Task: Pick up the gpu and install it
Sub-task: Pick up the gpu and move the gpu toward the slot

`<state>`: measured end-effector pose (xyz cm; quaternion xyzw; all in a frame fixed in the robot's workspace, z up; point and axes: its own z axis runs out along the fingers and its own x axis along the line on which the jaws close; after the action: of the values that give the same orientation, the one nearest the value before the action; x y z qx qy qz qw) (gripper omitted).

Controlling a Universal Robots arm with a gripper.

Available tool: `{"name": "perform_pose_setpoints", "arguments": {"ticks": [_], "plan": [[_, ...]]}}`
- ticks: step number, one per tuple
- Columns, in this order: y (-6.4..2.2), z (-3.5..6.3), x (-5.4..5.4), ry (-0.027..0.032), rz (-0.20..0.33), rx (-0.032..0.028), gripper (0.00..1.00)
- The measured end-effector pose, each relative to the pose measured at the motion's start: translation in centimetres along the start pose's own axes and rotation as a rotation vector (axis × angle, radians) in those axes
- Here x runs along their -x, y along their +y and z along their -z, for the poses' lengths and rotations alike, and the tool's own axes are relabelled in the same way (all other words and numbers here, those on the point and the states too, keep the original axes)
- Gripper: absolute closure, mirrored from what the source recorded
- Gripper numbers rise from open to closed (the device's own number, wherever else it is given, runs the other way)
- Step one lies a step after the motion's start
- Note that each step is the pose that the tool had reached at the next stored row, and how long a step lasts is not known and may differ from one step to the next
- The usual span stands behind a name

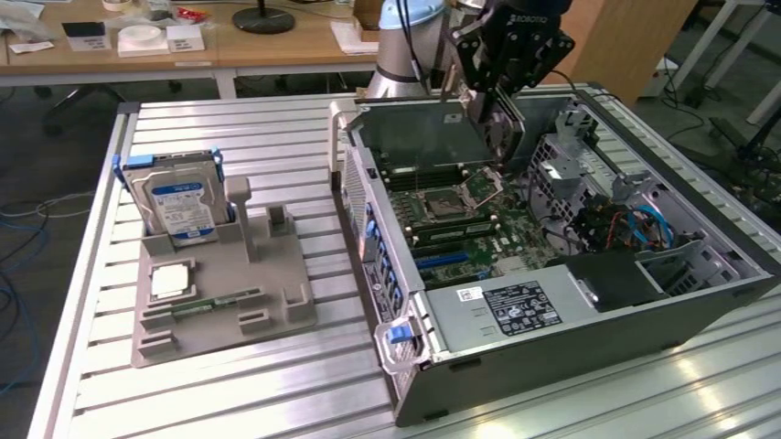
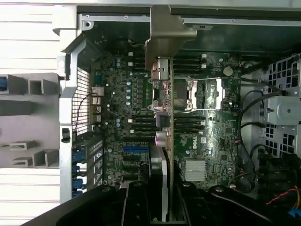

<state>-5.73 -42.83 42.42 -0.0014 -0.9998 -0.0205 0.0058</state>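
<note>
ROBOTIQ on the jaws' black housing (image 1: 533,20) — DELL on the motherboard (image 2: 192,146).

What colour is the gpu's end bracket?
Silver-grey. Bracket of the gpu shows best in wrist view.

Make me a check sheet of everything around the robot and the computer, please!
Surface: slatted metal table, holding an open computer case and a grey parts tray.
Job's things: gpu held over the case's motherboard, not yet seated.
Clutter: hard drive upright in the tray; memory stick lying flat.
Grippers: gripper shut on the gpu.
Cables: blue and red cables inside the case.
Surroundings: wooden desk behind; floor cables at the exterior view's left.
</note>
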Motion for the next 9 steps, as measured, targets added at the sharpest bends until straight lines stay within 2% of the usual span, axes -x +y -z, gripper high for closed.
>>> {"name": "perform_pose_setpoints", "arguments": {"ticks": [9], "plan": [[0.00, -0.05, 2.0, 0.0000, 0.000, 0.0001, 0.72]]}}
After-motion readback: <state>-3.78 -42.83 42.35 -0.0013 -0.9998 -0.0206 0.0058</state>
